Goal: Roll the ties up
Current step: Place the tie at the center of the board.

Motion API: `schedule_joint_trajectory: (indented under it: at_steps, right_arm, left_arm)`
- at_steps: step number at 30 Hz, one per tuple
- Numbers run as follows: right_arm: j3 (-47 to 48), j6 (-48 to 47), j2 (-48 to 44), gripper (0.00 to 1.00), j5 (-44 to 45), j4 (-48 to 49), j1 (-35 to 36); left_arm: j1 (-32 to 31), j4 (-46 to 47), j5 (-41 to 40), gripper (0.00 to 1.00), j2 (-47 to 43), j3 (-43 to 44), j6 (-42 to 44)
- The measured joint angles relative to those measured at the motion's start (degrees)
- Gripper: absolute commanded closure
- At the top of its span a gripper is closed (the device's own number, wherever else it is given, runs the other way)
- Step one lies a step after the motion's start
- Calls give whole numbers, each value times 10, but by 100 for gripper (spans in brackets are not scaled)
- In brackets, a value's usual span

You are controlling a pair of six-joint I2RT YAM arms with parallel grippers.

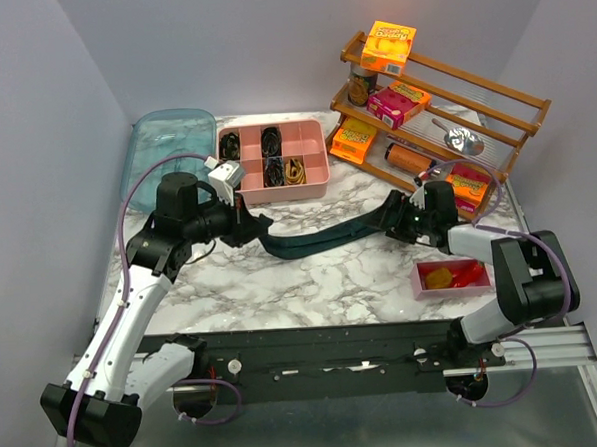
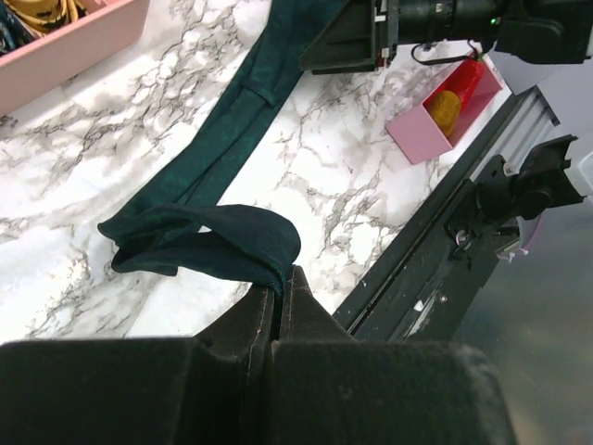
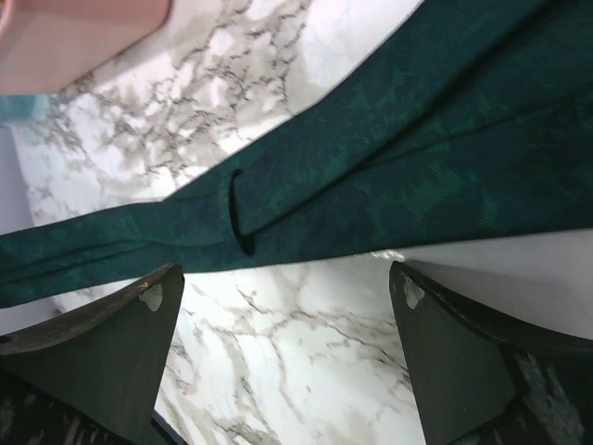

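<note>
Tie (image 1: 324,237) lies across the table (image 1: 312,283), left gripper (image 1: 247,226) pinching its folded 9 o'clock end, right gripper (image 1: 408,218) spread wide over the 3 o'clock end.

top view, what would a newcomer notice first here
A long dark green tie stretches across the middle of the marble table. The left gripper is shut on its folded narrow end, the right gripper open above the wider part. Behind, a pink tray holds rolled coils.

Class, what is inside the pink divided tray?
Three dark rolled ties and one mustard-yellow coil show; the left arm covers the near-left corner of the tray.
</note>
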Motion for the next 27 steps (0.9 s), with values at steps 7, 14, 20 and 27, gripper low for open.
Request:
schedule_joint_trajectory:
  at_steps: [7, 14, 20, 27]
  right_arm:
    - [4, -51, -61, 0, 9, -93, 0]
    - [52, -82, -58, 0, 8, -129, 18]
    - [105, -106, -13, 0, 9, -151, 89]
    - [181, -136, 55, 0, 13, -187, 184]
  left_arm:
    - [0, -34, -23, 100, -19, -9, -8]
    - [0, -93, -82, 100, -55, -10, -30]
    - [0, -142, -133, 100, -62, -19, -58]
    - [0, -210, -171, 100, -68, -31, -77]
